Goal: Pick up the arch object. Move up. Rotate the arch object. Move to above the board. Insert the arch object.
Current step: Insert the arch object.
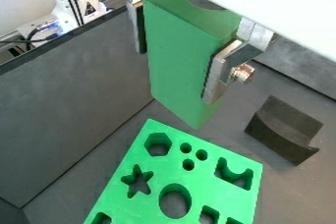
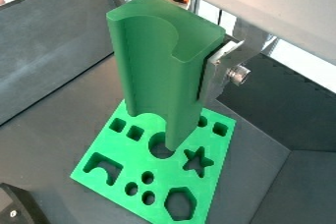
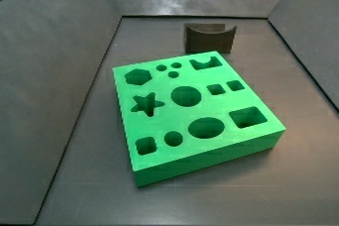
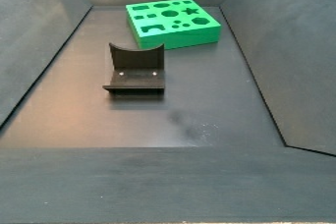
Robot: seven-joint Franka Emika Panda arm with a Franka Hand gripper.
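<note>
My gripper (image 1: 182,56) is shut on the arch object (image 1: 184,61), a long bright green block with a semicircular groove in one face, also in a wrist view (image 2: 157,81). The silver fingers (image 1: 221,71) clamp its sides and hold it upright, in the air. The board (image 1: 164,169), a thick green slab with shaped holes, lies below it in both wrist views (image 2: 221,138). Its arch-shaped hole (image 1: 237,176) is open. Both side views show the board (image 3: 199,161) (image 4: 184,39) but neither the gripper nor the arch object.
The dark fixture (image 1: 286,128) stands on the grey floor beside the board, also in a wrist view (image 2: 11,203) and in both side views (image 3: 209,37) (image 4: 136,71). Sloping dark walls enclose the floor.
</note>
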